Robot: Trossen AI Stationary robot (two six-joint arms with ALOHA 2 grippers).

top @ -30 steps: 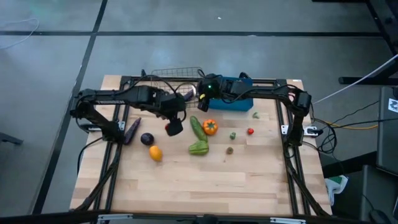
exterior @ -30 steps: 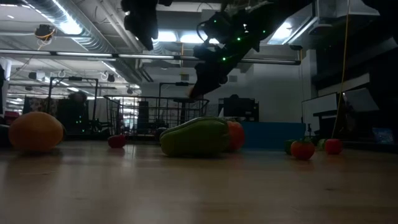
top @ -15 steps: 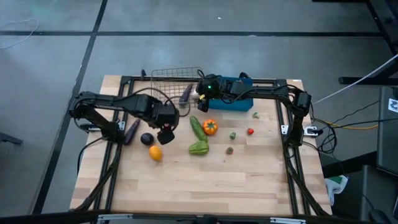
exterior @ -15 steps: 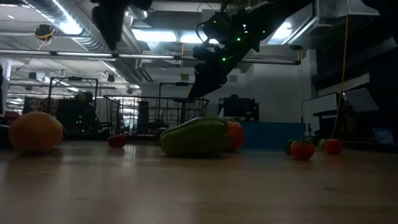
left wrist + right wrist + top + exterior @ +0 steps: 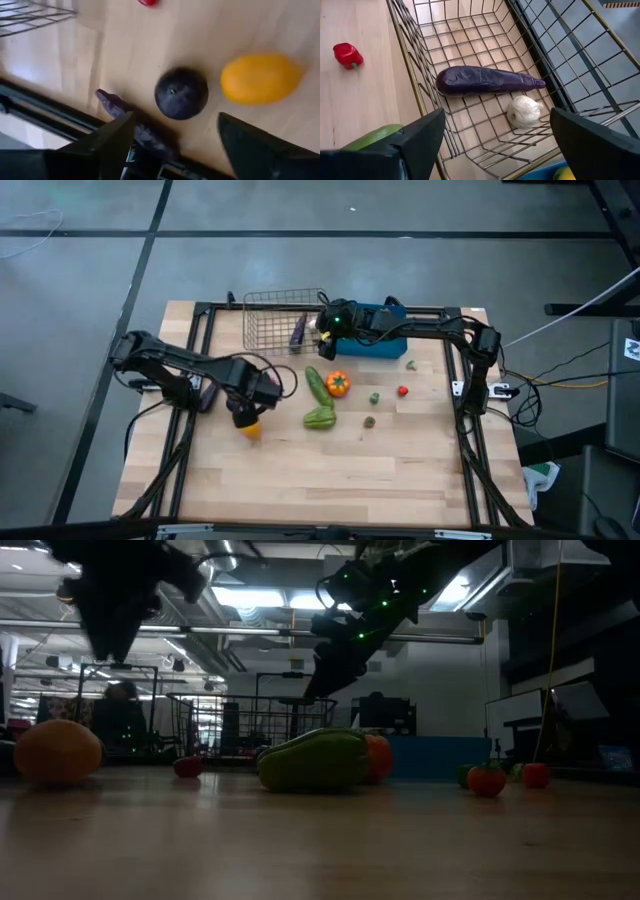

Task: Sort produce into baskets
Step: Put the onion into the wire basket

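Left gripper (image 5: 172, 145), fingers (image 5: 112, 145) spread, is hovering over a round dark-purple eggplant (image 5: 181, 93) mid-frame; right gripper (image 5: 495, 150), fingers spread, is hanging above the wire basket (image 5: 470, 30)

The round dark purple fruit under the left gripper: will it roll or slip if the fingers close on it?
The round purple fruit looks almost spherical and lies free on the table, so it may roll when nudged. Its smooth skin could slip between the left gripper's open fingers. It seems rigid, likely keeping shape.
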